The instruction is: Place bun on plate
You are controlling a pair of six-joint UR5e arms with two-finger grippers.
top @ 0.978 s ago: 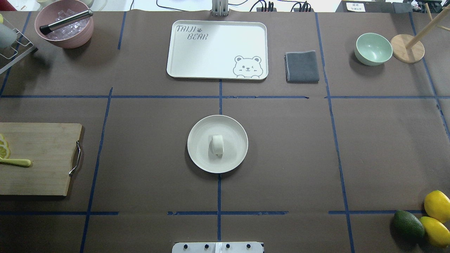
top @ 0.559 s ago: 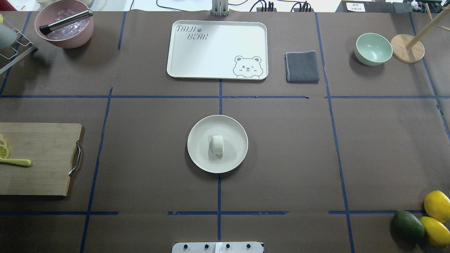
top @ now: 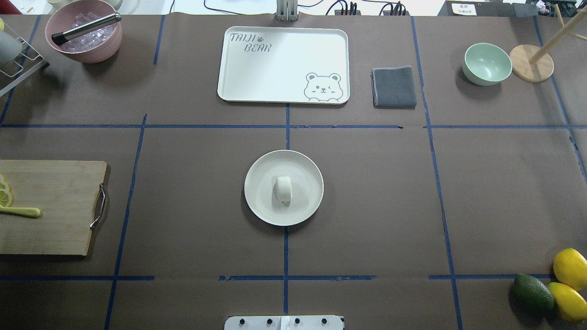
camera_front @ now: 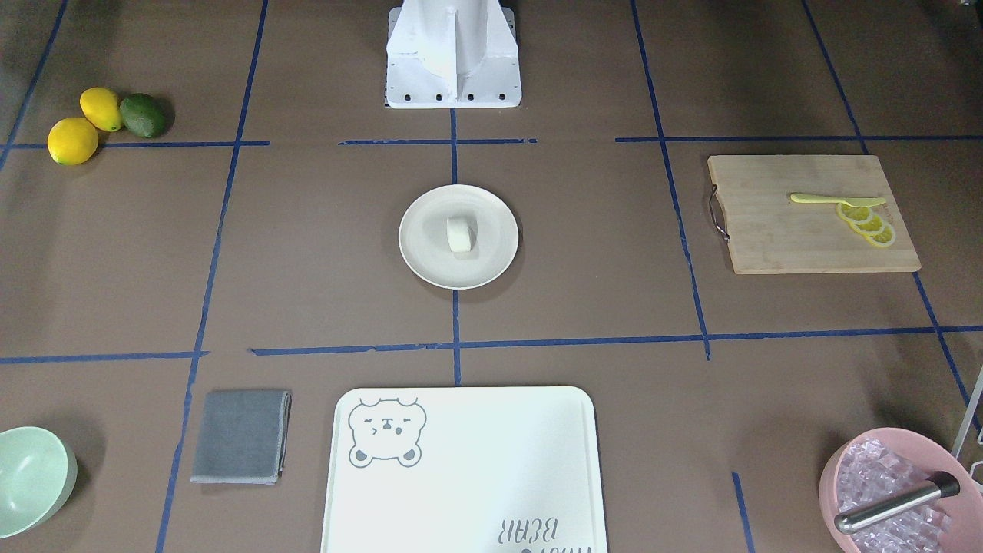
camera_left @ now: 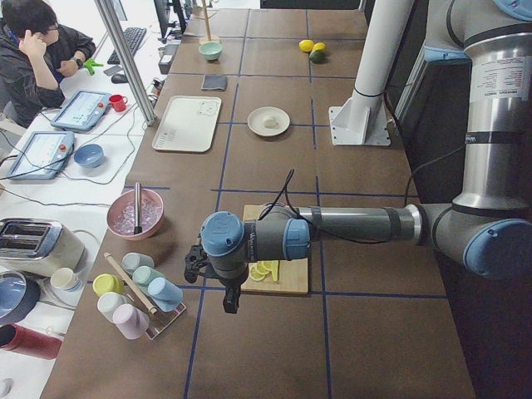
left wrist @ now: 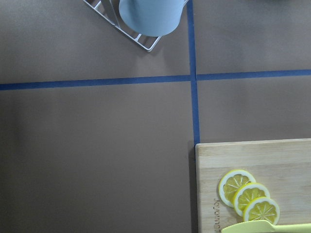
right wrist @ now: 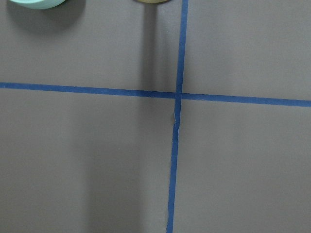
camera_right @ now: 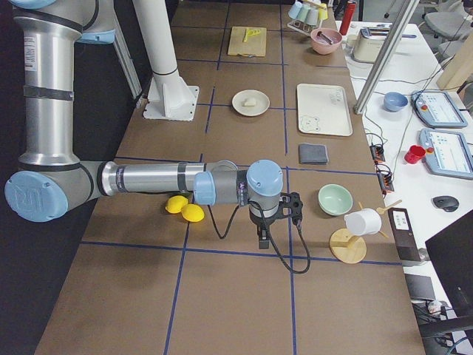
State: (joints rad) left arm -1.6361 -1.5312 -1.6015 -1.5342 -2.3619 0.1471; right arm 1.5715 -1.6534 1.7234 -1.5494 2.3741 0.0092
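Brown paper crossed with blue tape lines covers the bench [top: 367, 192], and the tape divides it into squares. On the middle line sits the plate [top: 257, 201]. The bun [top: 284, 189] lies on its side in the centre of the plate, touching nothing else. I judge the task as done: the bun rests fully inside the rim, not on the edge, so it should not roll off.

Everything else is well apart from the plate, probably so that an arm can reach it freely. The bear tray [top: 284, 64] and the grey cloth [top: 394, 87] are on the far side, and the green bowl [top: 487, 64] is at far right. The cutting board [top: 50, 206] with 3 lemon slices [left wrist: 249, 201] is at left. At near right are 2 lemons [top: 570, 284] with an avocado [top: 533, 293].

Both arms are at the ends of the bench, far from the plate. The left arm [camera_left: 357, 224] stretches level and low over the cutting board, and its wrist camera looks straight down on the board's corner. The right arm [camera_right: 148, 177] has the same level pose over the corner where the 2 lemons lie.

The left tool [camera_left: 196, 264] and the right tool [camera_right: 294, 208] show only in the side views, so I cannot tell if they are released or clenched. Neither is near the bun.
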